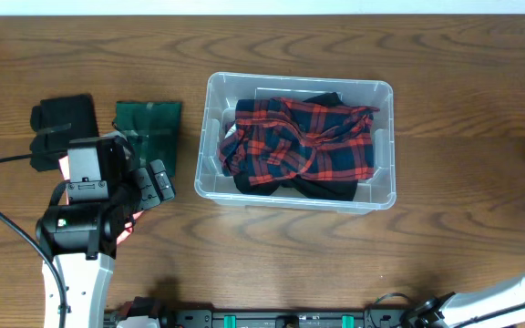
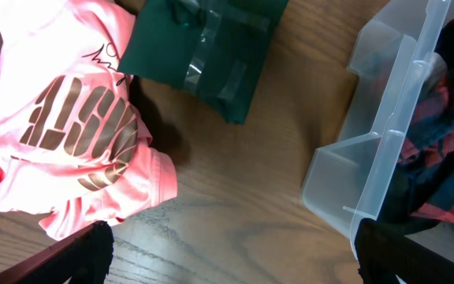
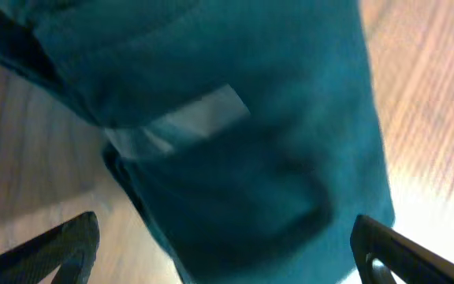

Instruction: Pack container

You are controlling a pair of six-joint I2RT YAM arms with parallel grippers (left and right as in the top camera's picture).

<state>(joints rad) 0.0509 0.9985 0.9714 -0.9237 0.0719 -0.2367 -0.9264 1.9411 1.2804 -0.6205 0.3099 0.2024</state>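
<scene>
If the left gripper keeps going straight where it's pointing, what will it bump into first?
Most likely the bare wooden table, in the gap between the pink shirt and the container. The left gripper is open over it, though depth is hard to judge.

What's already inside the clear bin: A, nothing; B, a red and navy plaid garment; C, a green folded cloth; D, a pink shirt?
B: the plaid garment lies bunched inside the container, while the pink shirt and green cloth lie outside it.

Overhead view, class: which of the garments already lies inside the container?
The red-and-black plaid garment; the green garment and the black garment lie outside, left of the container.
</scene>
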